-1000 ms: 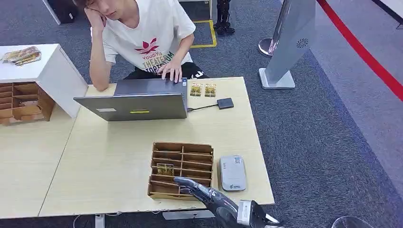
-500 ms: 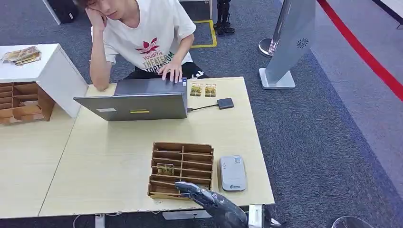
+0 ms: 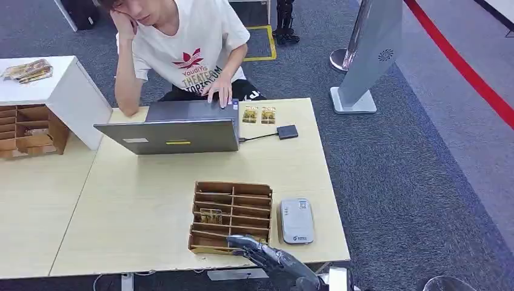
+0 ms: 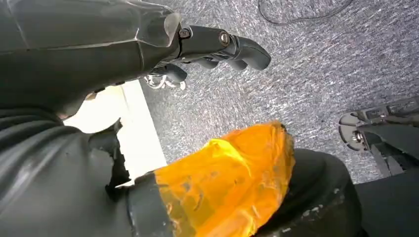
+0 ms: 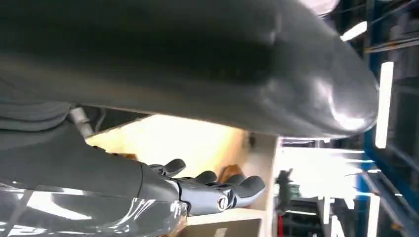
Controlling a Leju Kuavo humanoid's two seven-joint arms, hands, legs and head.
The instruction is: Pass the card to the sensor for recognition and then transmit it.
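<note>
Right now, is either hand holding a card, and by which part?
No. The right hand reaches over the near edge of the organizer with nothing in it; the left hand is also empty.

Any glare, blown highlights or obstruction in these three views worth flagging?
Head view: even, soft lighting, sharp across the table and card organiser. Left wrist view: the pale edge behind the left hand is overexposed; the floor is sharp. Right wrist view: a dark, unfocused bulk covers the upper frame; bright background lights blow out beyond the right hand.
</note>
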